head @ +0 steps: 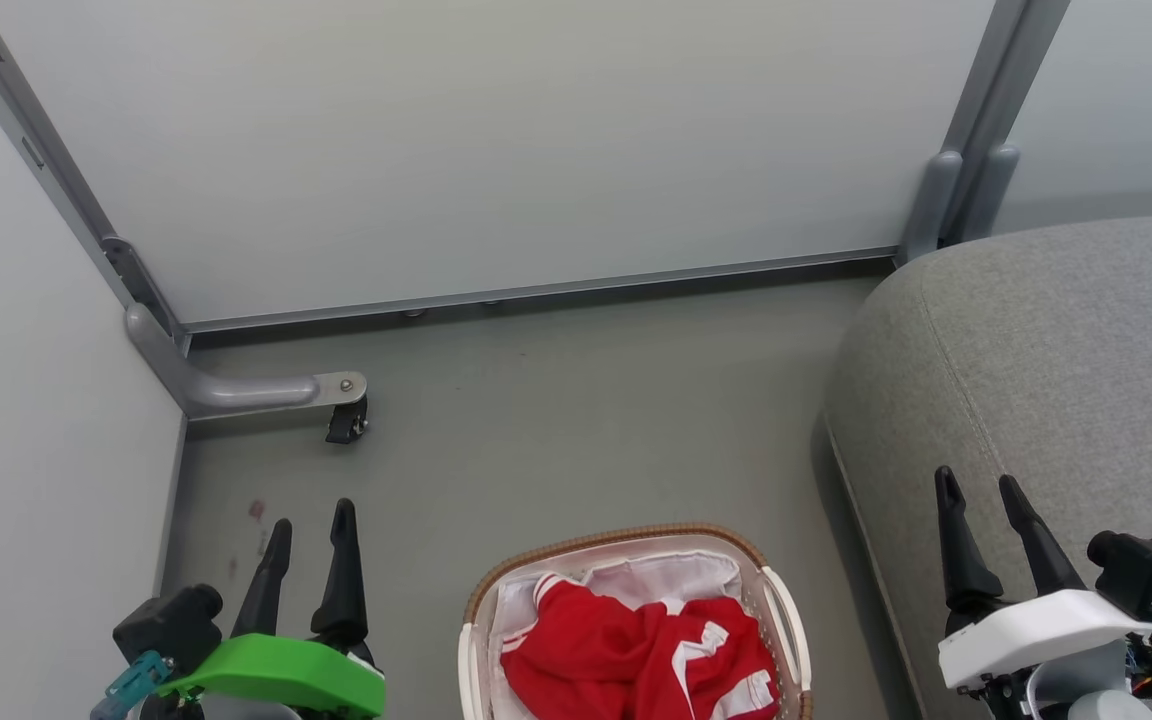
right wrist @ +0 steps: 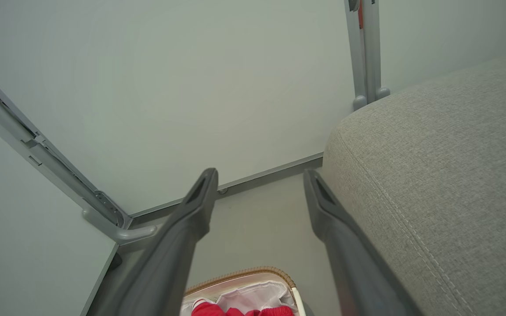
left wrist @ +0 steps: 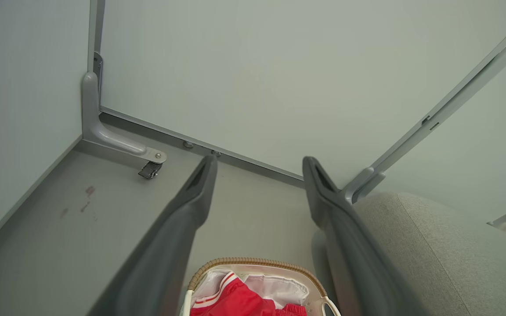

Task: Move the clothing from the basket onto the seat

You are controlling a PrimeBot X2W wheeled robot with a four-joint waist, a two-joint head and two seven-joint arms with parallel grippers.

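Nearest the robot, the left tool [head: 312,515] and the right tool [head: 977,480] both hang with their dark fingers spread wide and nothing between them, one on each side of the basket [head: 626,533] and clear of it. The basket stands on the floor [head: 586,420] at the lower edge of the head view. The clothing [head: 626,655] lies bunched inside it, red fabric with white stripes heaped toward the near side, and the white liner [head: 681,578] shows bare at the far end. None of it is on the seat yet, so the step in hand looks to be the first reach into the basket.

To do it well, one tool should come down from above onto the highest fold of red. It should close on a thick gather rather than a thin edge, which could slip. It should also stay off the liner, since pinching that along with the fabric would likely lift the light basket too. A steep approach keeps the fingers off the woven rim and side handle.

The right tool seems the better choice. The seat [head: 1056,360] rises grey and round-cornered just beside the basket on that side, so the carry is brief. The lift should be high enough for trailing cloth to clear the rim and the seat's edge.

Farther off, a castor [head: 346,425] and the pale partition panel [head: 486,150] stand well apart from the work.
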